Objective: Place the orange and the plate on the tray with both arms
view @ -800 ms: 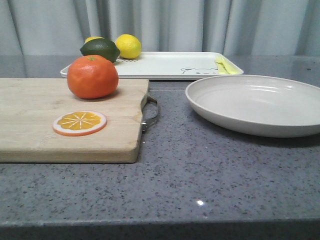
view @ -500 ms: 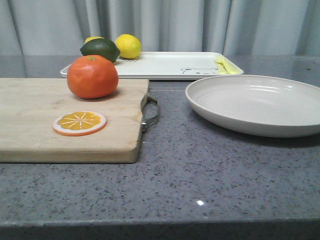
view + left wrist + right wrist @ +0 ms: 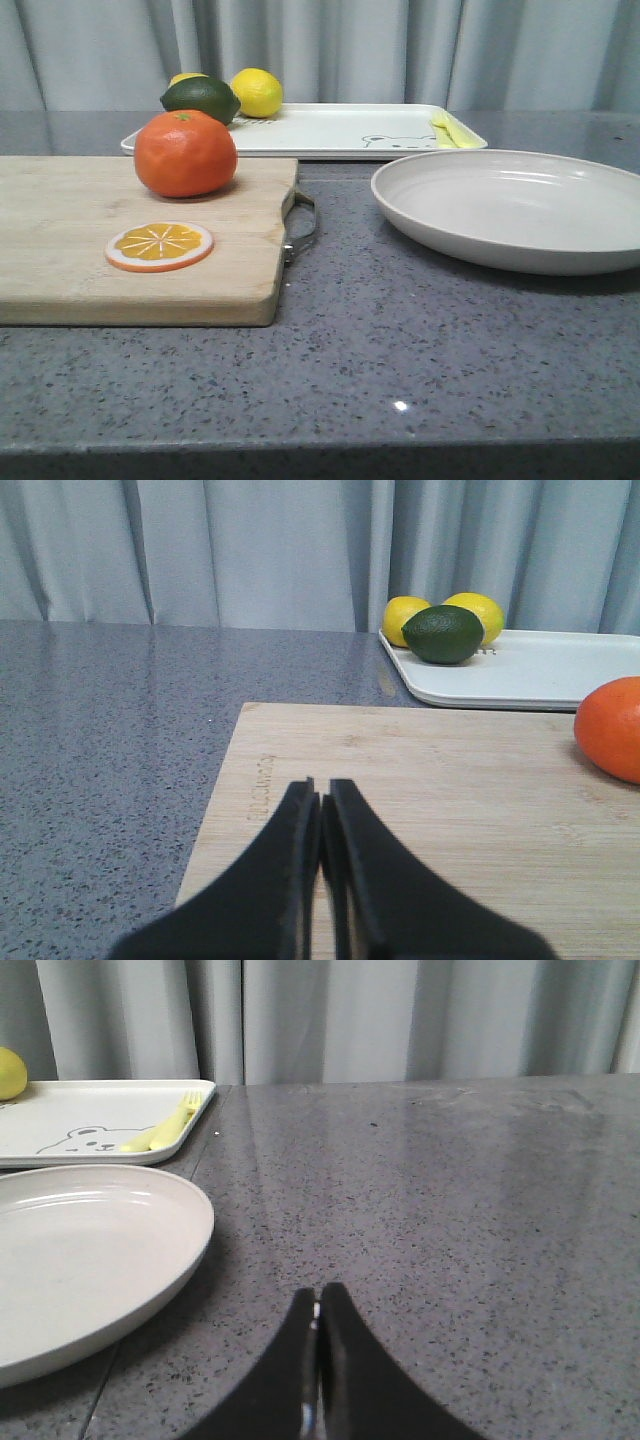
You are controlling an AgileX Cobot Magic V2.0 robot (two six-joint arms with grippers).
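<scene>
A: The orange (image 3: 185, 152) sits at the upper left of the front view, on the far part of a wooden cutting board (image 3: 60, 240), with a flat orange slice (image 3: 159, 245) lying on the board nearer the camera.

B: And relative to the left hand (image 3: 320, 800)?

A: In the left wrist view the hand's two fingers are pressed together, holding nothing, low in the middle of the frame over the board. The orange (image 3: 612, 728) shows only at the right edge, well apart from it.

B: The plate?

A: The plate (image 3: 515, 207) rests on the grey surface (image 3: 400, 340) at the right of the front view, just beside the board's metal handle (image 3: 300, 228). The right hand (image 3: 318, 1305) is likewise closed and empty at the bottom centre of its view; the plate (image 3: 85, 1250) lies to the lower left, apart from it.

B: And the tray?

A: The tray (image 3: 330, 130) lies across the upper middle, behind board and plate, carrying a lime (image 3: 201, 98), lemons (image 3: 257, 92) and a yellow fork (image 3: 445, 129).
</scene>
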